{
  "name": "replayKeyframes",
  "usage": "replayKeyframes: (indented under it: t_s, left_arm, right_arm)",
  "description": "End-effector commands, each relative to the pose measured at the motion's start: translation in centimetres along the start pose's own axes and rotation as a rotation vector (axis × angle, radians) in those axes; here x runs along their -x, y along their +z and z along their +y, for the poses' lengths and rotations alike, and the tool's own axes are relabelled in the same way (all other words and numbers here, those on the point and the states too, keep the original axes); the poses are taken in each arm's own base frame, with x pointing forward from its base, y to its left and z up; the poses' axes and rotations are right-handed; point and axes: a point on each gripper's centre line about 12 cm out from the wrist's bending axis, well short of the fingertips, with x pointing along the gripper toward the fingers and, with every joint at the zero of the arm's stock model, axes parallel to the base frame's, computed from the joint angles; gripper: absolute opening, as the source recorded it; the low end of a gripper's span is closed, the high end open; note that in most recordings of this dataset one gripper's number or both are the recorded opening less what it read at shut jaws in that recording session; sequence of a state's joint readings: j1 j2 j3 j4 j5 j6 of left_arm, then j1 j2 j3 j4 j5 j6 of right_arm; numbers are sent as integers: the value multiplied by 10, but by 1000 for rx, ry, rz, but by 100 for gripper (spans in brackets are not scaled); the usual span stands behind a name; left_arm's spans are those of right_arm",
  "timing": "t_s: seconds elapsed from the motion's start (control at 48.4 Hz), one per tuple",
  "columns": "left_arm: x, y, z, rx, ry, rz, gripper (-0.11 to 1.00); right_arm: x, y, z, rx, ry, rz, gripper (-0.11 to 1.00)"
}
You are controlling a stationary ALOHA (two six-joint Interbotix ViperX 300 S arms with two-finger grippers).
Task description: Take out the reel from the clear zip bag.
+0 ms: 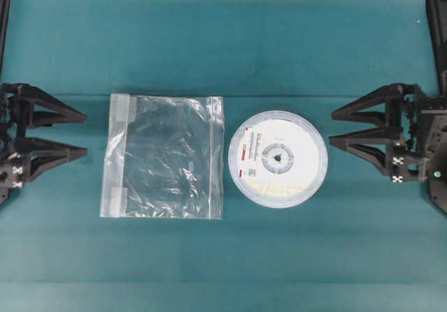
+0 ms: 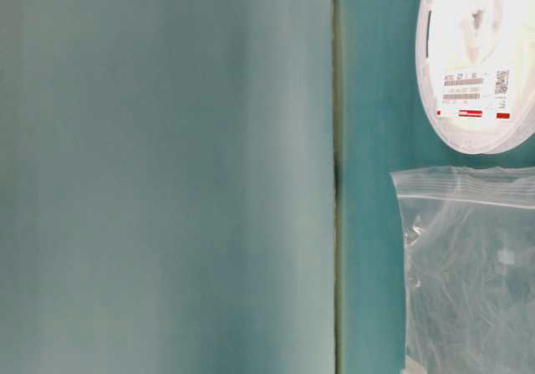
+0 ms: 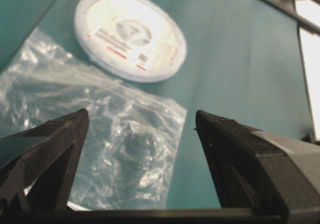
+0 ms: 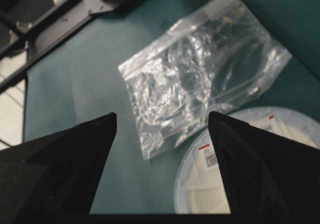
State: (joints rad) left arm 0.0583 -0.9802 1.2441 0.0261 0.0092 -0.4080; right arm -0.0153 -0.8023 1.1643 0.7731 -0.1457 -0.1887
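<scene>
The reel (image 1: 278,158) lies flat on the teal table, outside the clear zip bag (image 1: 164,156), just right of the bag's zip edge and apart from it. The bag lies flat and holds nothing, with two white tabs on its left edge. Both also show in the table-level view, reel (image 2: 476,56) above bag (image 2: 468,265), in the left wrist view, reel (image 3: 130,33) and bag (image 3: 100,134), and in the right wrist view, reel (image 4: 240,169) and bag (image 4: 200,68). My left gripper (image 1: 85,135) is open and empty, left of the bag. My right gripper (image 1: 331,128) is open and empty, right of the reel.
The teal table (image 1: 223,47) has a seam running across it behind the bag and reel. Black frame bars stand at the far left (image 1: 4,19) and far right (image 1: 438,26) edges.
</scene>
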Motion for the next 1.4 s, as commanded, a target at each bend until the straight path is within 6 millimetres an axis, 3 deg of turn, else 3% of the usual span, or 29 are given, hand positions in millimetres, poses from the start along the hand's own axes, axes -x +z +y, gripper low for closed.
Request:
replayKeyframes:
  t_s: [0.0,0.62,1.384]
  left_arm:
    - [0,11,-8,-53,-28,-29,93]
    - [13,44,-22,-316,-66,-184,93]
    - [15,45,-23,-326,-66,-192,89]
  right_arm:
    - [2,4,4,50,17,-12,89]
    - [25,24,16,203,81,-114,89]
    - [26,22,15,204,82,-106,89]
